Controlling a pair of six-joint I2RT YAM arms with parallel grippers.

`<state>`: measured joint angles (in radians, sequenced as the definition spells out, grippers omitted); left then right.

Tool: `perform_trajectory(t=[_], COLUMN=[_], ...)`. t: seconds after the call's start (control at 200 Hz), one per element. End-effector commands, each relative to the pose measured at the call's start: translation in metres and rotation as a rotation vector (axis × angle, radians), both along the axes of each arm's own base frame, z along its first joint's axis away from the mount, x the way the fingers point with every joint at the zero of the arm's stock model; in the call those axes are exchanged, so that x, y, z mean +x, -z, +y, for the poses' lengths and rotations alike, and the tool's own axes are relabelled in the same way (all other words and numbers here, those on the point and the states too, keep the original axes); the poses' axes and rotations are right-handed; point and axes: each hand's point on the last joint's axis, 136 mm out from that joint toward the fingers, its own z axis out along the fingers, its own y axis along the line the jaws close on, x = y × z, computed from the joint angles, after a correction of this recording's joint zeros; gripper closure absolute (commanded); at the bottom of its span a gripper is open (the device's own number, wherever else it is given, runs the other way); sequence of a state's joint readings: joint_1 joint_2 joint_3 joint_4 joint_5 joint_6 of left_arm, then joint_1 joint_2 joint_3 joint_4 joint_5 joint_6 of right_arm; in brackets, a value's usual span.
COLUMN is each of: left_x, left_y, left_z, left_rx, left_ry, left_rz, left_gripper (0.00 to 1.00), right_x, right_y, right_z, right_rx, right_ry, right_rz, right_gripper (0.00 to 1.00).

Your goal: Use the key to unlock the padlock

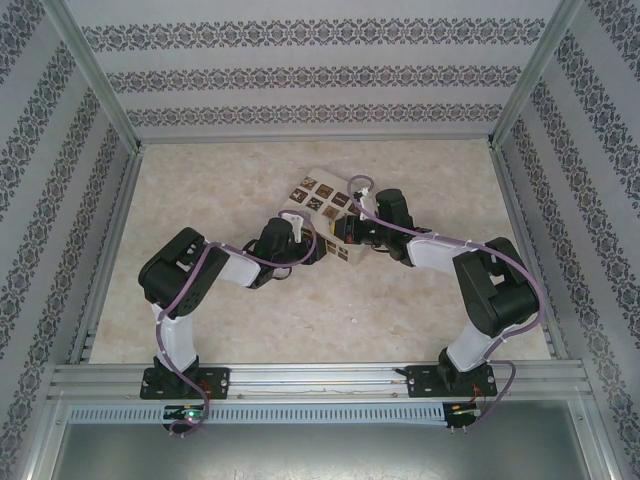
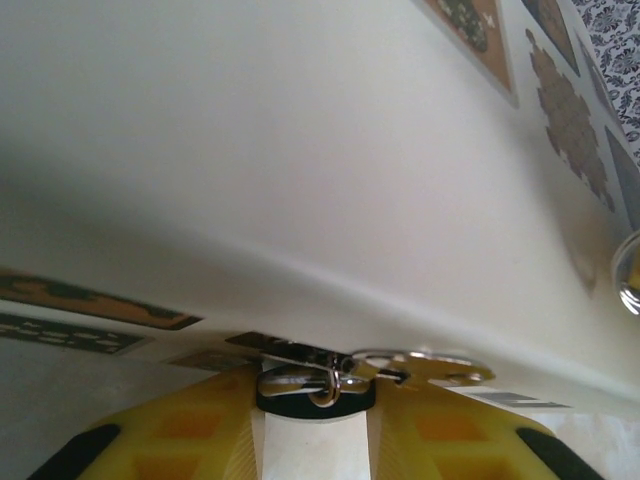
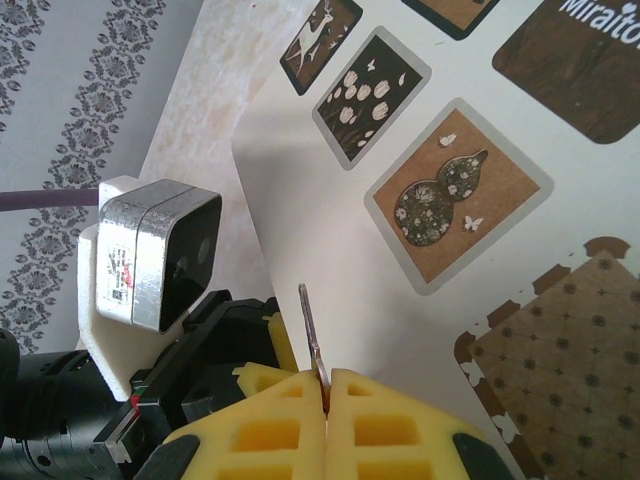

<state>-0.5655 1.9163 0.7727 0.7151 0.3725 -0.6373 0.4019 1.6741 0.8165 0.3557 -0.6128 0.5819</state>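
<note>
**Small slick metal in both hands, box crowding close**

From above, my left hand (image 1: 303, 243) and right hand (image 1: 352, 232) sat close together at the near edge of the box (image 1: 318, 196), mid-surface (image 1: 250, 320). Open room lay toward me and to both sides.

At my left wrist, the hand looked closed on the padlock (image 2: 315, 396). Its dark body spanned the pads, and the silver shackle (image 2: 300, 378) lay just under the box. I judged it light, hard and slippery, best held by the body's flat sides with the shackle left free.

At my right wrist, the hand was pinched shut on the key (image 3: 311, 335), its thin blade standing past the tips along the box. I judged it stiff but tiny, likely to twist in the pads. Room was tight there, with my left camera (image 3: 160, 255) near.
</note>
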Motion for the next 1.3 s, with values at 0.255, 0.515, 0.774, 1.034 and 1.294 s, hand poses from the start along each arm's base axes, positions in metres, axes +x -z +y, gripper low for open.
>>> perform_trajectory(t=[0.255, 0.515, 0.774, 1.034, 1.294], left_x=[-0.002, -0.016, -0.029, -0.039, -0.042], left_y=[-0.021, -0.034, -0.046, -0.056, -0.060], left_z=[-0.014, -0.019, -0.021, -0.022, -0.023], left_rx=[-0.053, -0.102, -0.162, -0.166, -0.169], left_ry=[0.031, 0.067, 0.076, 0.094, 0.095], left_rz=[-0.022, 0.057, 0.140, 0.215, 0.248], left_gripper=[0.77, 0.80, 0.80, 0.80, 0.80], right_x=[-0.023, -0.058, -0.100, -0.114, -0.105], right_y=[-0.037, -0.038, -0.003, 0.033, 0.050], right_z=[-0.001, -0.019, -0.025, -0.021, -0.015], right_rx=[0.024, -0.055, -0.188, -0.326, -0.386], right_ry=[-0.026, -0.043, -0.082, -0.118, -0.103], right_rz=[-0.077, -0.219, -0.276, -0.277, -0.275], right_gripper=[1.00, 1.00, 1.00, 1.00, 1.00])
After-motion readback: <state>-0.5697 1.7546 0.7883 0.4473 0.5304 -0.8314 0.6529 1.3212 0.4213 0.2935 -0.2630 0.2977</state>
